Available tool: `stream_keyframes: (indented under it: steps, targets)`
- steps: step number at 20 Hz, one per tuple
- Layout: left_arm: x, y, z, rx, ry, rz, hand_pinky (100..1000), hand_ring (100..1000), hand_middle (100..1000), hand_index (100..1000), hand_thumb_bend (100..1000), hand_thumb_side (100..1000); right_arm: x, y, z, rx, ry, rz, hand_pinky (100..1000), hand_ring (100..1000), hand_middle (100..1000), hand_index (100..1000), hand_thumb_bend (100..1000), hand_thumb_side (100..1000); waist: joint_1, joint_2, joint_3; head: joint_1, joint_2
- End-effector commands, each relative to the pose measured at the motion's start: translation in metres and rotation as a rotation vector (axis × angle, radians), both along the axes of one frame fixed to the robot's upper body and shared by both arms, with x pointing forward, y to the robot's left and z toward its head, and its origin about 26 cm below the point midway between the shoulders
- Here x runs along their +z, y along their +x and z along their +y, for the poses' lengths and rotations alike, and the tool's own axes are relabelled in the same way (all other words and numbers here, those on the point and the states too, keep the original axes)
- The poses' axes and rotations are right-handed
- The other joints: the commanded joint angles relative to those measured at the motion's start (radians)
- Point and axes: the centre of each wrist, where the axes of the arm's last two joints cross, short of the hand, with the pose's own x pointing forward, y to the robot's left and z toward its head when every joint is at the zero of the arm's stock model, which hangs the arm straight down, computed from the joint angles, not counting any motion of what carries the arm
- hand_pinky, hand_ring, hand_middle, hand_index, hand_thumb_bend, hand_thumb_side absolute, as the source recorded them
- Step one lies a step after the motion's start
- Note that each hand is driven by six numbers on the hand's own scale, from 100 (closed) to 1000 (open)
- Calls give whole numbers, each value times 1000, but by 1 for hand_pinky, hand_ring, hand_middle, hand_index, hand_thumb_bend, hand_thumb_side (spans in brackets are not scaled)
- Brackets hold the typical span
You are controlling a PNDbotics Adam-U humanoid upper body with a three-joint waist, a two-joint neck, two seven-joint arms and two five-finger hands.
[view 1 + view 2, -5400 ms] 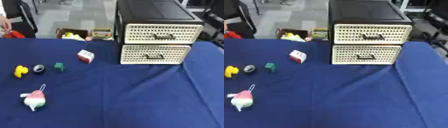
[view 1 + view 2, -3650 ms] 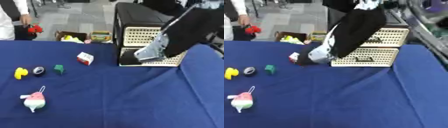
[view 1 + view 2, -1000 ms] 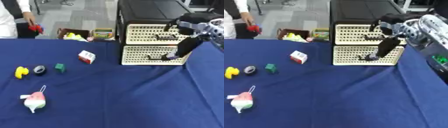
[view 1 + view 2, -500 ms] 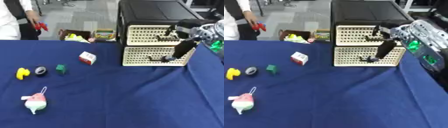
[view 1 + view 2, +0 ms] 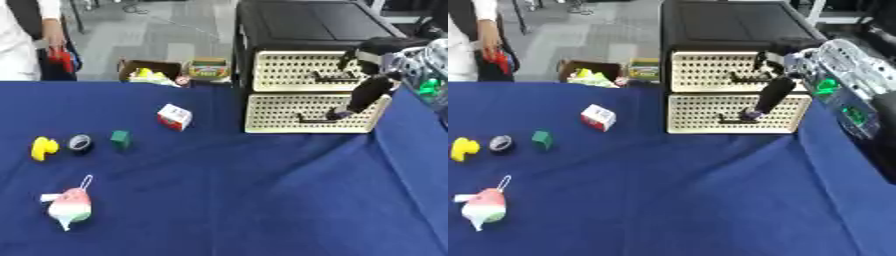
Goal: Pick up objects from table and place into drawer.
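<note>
A black cabinet stands at the table's far right with two cream perforated drawers, both closed. My right hand comes in from the right and slants down across the cabinet front. Its dark tip rests at the handle of the lower drawer. On the blue cloth to the left lie a red-and-white cube, a green block, a dark tape roll, a yellow duck and a pink-and-green plush toy. My left hand shows in neither view.
My right forearm, silver with green lights, fills the space to the right of the cabinet. A cardboard box of small items sits on the floor beyond the table's far edge. A person stands at the far left, away from the objects.
My right hand stays at the lower drawer's handle and the drawer remains closed. The forearm has drawn a little to the left. The table objects have not moved.
</note>
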Motion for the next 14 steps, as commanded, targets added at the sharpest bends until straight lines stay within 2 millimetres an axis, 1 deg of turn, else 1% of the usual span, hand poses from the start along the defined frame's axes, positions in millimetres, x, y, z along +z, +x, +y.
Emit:
stream_keyframes:
  steps: [1,5,9,10,11,14]
  targets:
    - [10,-5,1,3,20,-37,412,486,543,820,178,704,13,2,-4,-115,65,58,100,100,100,877,640,400,5,-14,4,-4,-10]
    - [9,-5,1,2,17,-36,410,485,542,820,176,704,8,9,-2,-120,72,82,100,100,100,877,639,397,7,-9,8,-6,-8]
    - [8,-5,2,2,13,-35,409,484,541,820,176,704,4,14,0,-131,80,97,100,100,100,877,640,397,10,-5,13,-8,-11]
    - [8,-5,2,2,12,-35,409,484,540,820,168,699,3,16,0,-137,80,101,100,100,100,879,631,410,10,-4,14,-8,-13]
    - [8,-5,2,1,11,-35,409,483,540,820,175,704,2,18,1,-143,82,106,100,100,100,879,640,396,11,-3,15,-8,-14]
    - [7,-5,2,1,9,-34,408,483,539,820,174,704,-1,24,0,-163,81,111,100,100,100,880,641,399,13,0,19,-11,-18]
